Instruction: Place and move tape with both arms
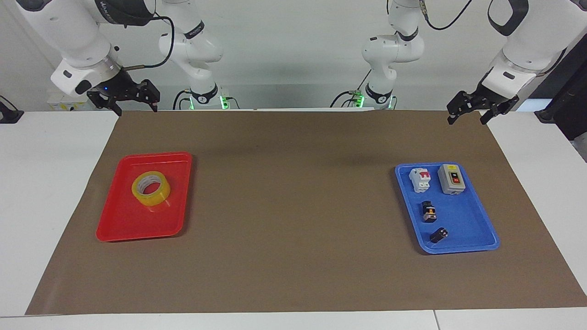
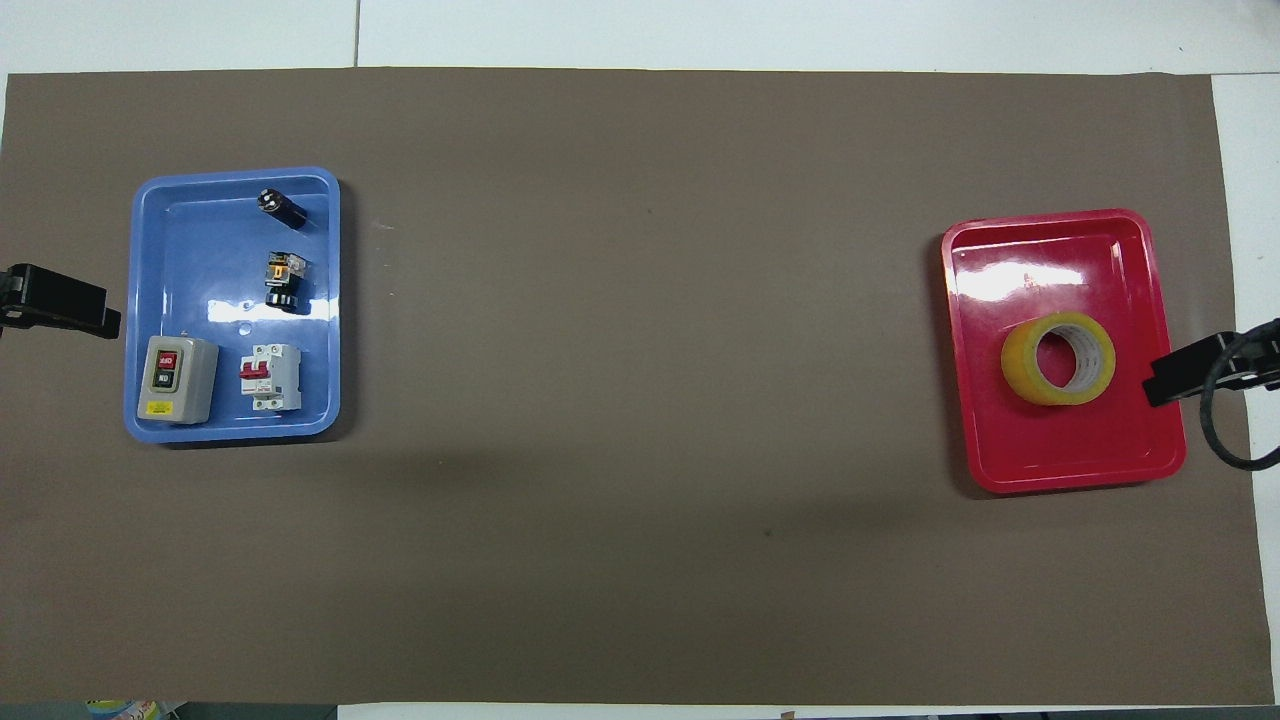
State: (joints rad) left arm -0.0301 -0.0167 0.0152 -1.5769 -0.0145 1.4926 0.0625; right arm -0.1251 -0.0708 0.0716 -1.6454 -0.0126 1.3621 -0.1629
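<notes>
Overhead view: tape [image 2: 1058, 358] in red tray [image 2: 1060, 460], mid-mat [image 2: 640, 400] bare.

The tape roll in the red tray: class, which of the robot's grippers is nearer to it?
The right gripper. It hangs raised at the right arm's end of the table, near the red tray holding the tape. The left gripper waits at the left arm's end, near the blue tray.

We see two white jointed arms, the left arm [image 1: 527, 46] and the right arm [image 1: 73, 41], with dark grey joint caps, looping black cables and green lights at their bases; each ends in a black claw-like gripper
</notes>
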